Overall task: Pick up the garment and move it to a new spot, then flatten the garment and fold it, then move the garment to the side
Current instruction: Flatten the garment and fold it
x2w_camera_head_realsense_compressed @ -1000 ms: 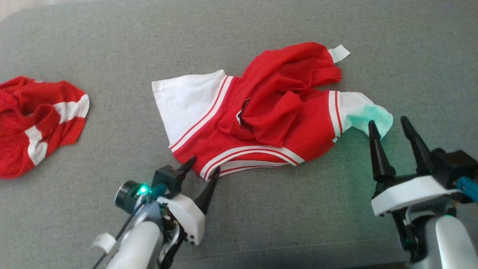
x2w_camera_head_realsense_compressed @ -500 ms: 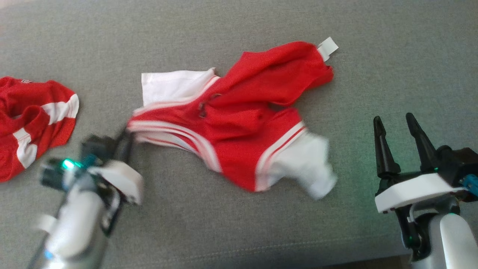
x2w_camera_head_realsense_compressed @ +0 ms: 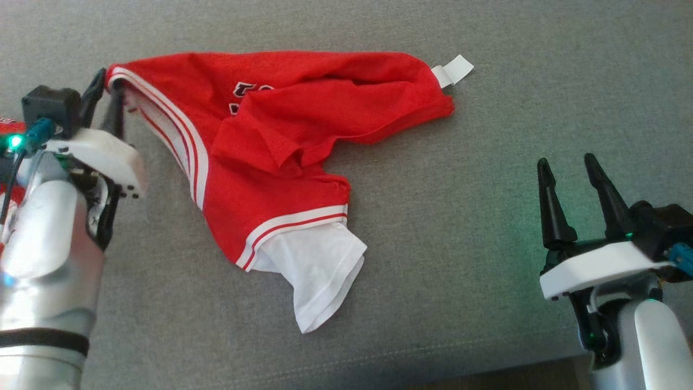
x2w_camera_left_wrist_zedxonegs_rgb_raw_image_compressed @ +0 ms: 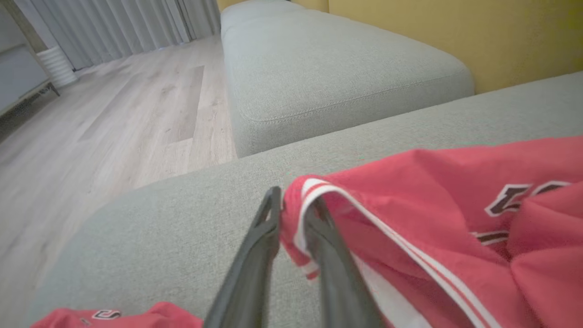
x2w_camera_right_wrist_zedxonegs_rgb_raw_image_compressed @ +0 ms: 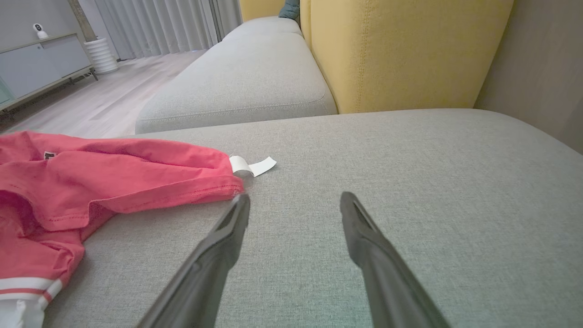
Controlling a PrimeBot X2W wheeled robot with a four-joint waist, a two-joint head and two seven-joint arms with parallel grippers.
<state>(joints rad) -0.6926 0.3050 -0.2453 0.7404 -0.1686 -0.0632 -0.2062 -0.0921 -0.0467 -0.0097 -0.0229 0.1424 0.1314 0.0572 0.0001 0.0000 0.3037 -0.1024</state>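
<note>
Left wrist view: my left gripper (x2w_camera_left_wrist_zedxonegs_rgb_raw_image_compressed: 294, 200) pinches the red jersey (x2w_camera_left_wrist_zedxonegs_rgb_raw_image_compressed: 432, 191) by its striped edge; right wrist view: my right gripper (x2w_camera_right_wrist_zedxonegs_rgb_raw_image_compressed: 295, 198) spread wide.

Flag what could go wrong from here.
1. The left gripper pinches only the neckline edge of the red jersey with white striped trim; it may slip out.
2. The right gripper stands open, clear of the cloth, so a one-sided pull may leave it bunched.
3. Another red-and-white garment lies close by; they could tangle.

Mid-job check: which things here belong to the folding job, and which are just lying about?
Job: red-and-white garment, neckline pinched by left gripper; right gripper, open; grey sofa seat.
Lying about: second red garment at the left; yellow back cushion.
</note>
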